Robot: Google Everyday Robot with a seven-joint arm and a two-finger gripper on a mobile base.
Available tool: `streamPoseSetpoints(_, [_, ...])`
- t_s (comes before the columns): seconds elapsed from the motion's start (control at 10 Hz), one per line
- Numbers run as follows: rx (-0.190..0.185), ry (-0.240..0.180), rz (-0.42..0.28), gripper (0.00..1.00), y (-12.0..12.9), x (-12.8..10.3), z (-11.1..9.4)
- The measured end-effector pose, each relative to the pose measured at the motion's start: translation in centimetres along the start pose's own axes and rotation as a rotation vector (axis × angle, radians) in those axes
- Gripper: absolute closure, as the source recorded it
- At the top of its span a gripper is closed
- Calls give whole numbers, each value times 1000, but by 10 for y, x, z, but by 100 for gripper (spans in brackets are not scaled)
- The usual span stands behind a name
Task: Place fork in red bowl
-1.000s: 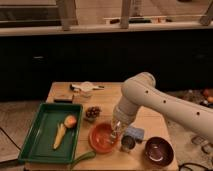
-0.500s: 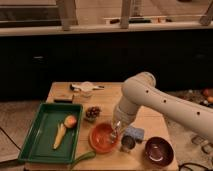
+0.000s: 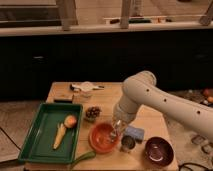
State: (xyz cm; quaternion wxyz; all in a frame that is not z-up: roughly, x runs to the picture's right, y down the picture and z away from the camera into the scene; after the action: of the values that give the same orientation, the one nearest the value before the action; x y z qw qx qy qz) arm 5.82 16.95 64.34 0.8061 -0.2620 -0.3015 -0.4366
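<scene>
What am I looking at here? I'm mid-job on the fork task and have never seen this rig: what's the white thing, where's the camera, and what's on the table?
The white jointed limb is the robot's single arm, coming in from the right. Its claw is shut, well above the red bowl. Whether the fork is in it I cannot tell. There is one camera, looking down on the wooden table from in front. Also there: a green tray holding two foods, a metal cup, a blue block and a maroon bowl.
</scene>
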Motion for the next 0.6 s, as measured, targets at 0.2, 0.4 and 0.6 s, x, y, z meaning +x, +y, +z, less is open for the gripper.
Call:
streamPoseSetpoints(0.2, [0, 1, 0, 100, -1, 1, -1])
streamPoseSetpoints(0.4, [-2, 0, 2, 100, 0, 2, 0])
streamPoseSetpoints(0.6, [-2, 0, 1, 100, -1, 3, 0])
